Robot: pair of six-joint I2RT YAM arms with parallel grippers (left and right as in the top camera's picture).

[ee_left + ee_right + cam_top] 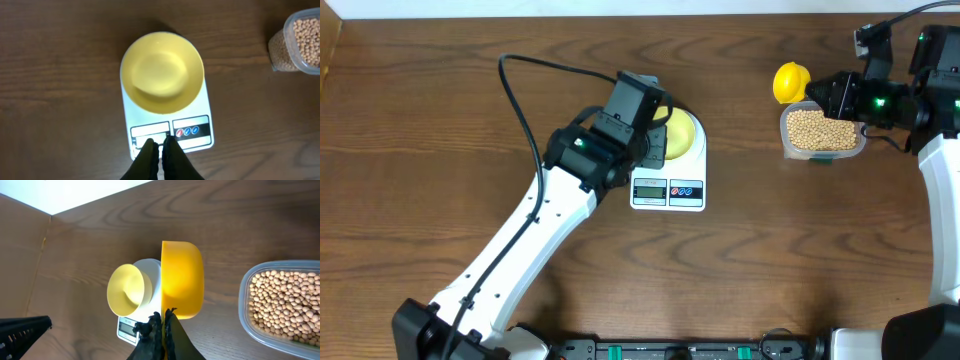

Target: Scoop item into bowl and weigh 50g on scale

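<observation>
Beans [287, 305] fill the tub [278, 52] on the desk [770, 260] beside the scoop [182, 280] our right end effector [163, 321] grips, while our closed left end effector [160, 148] hovers by the empty bowl [162, 72] on the scale [192, 132].

Dark brown wooden table [800, 250] under a white far wall [620, 8].

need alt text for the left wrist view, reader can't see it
An empty pale yellow-green bowl sits on a white digital scale on a dark wooden table. The left gripper, black fingers closed together, points at the scale's front edge by its display; a clear container of tan beans shows at the upper right.
</observation>
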